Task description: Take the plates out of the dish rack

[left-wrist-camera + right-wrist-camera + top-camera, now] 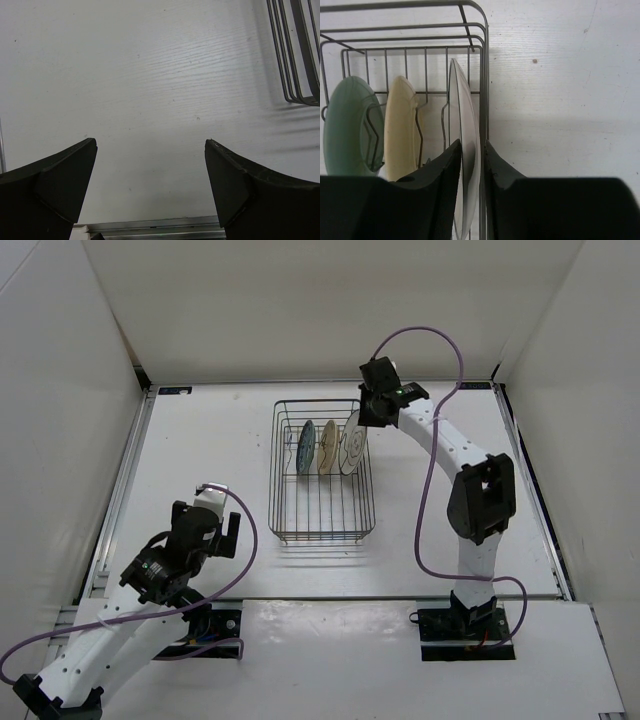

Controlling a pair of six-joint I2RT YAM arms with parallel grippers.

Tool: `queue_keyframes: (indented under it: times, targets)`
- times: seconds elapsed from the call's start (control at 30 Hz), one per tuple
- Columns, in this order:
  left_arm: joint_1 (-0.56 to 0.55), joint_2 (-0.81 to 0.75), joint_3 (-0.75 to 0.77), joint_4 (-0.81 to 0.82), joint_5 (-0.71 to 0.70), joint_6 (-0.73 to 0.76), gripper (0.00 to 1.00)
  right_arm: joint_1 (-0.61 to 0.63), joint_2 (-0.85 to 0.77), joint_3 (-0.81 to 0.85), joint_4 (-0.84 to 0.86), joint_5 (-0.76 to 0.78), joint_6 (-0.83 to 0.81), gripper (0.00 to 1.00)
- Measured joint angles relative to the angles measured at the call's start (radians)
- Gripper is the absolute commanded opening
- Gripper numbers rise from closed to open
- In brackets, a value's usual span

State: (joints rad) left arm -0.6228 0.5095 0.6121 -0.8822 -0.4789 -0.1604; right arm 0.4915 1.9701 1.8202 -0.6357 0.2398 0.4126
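Note:
The dark wire dish rack stands at the table's middle. Three plates stand upright in its far end: teal, cream and white. My right gripper reaches down at the rack's far right corner. In the right wrist view its fingers close on the white plate's rim, one on each side, next to the rack's side wall. The cream plate and teal plate stand to its left. My left gripper is open and empty over bare table.
White walls enclose the table on three sides. A metal rail runs along the near edge under the left gripper. The rack's near left corner shows at the upper right of the left wrist view.

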Motion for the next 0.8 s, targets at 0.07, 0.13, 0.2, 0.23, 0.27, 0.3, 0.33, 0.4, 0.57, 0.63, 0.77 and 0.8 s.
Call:
queue_keyframes:
  times: [0.07, 0.13, 0.2, 0.23, 0.27, 0.3, 0.33, 0.4, 0.57, 0.63, 0.77, 0.8]
  targets:
    - [0.0, 0.0, 0.0, 0.0, 0.0, 0.0, 1.0, 0.006, 0.0, 0.018, -0.002, 0.016, 0.007, 0.28]
    - [0.0, 0.0, 0.0, 0.0, 0.0, 0.0, 1.0, 0.011, 0.0, 0.042, -0.005, 0.035, 0.008, 0.28]
    - [0.0, 0.002, 0.0, 0.0, 0.0, 0.0, 1.0, 0.016, 0.0, 0.067, -0.007, 0.058, 0.008, 0.27]
    - [0.0, 0.002, 0.0, 0.0, 0.0, 0.0, 1.0, 0.019, 0.0, 0.078, -0.007, 0.068, 0.008, 0.27]
    - [0.0, 0.002, 0.0, 0.0, 0.0, 0.0, 1.0, 0.021, 0.0, 0.086, -0.006, 0.079, 0.006, 0.27]
    - [0.0, 0.002, 0.0, 0.0, 0.0, 0.0, 1.0, 0.024, -0.001, 0.092, -0.006, 0.092, 0.005, 0.27]
    - [0.0, 0.002, 0.0, 0.0, 0.0, 0.0, 1.0, 0.027, -0.001, 0.095, -0.006, 0.105, 0.002, 0.25]
    - [0.0, 0.002, 0.0, 0.0, 0.0, 0.001, 1.0, 0.034, -0.005, 0.096, -0.008, 0.131, -0.004, 0.25]
    - [0.0, 0.002, 0.0, 0.0, 0.0, 0.002, 1.0, 0.05, -0.035, 0.092, -0.005, 0.198, -0.035, 0.25]
    - [0.0, 0.003, 0.0, 0.0, 0.0, 0.002, 1.0, 0.055, -0.07, 0.079, 0.005, 0.219, -0.05, 0.25]
    - [0.0, 0.004, 0.0, 0.001, 0.0, 0.002, 1.0, 0.063, -0.142, 0.079, 0.021, 0.255, -0.074, 0.24]
    - [0.0, 0.004, 0.0, 0.0, 0.0, 0.002, 1.0, 0.063, -0.16, 0.079, 0.027, 0.261, -0.08, 0.22]
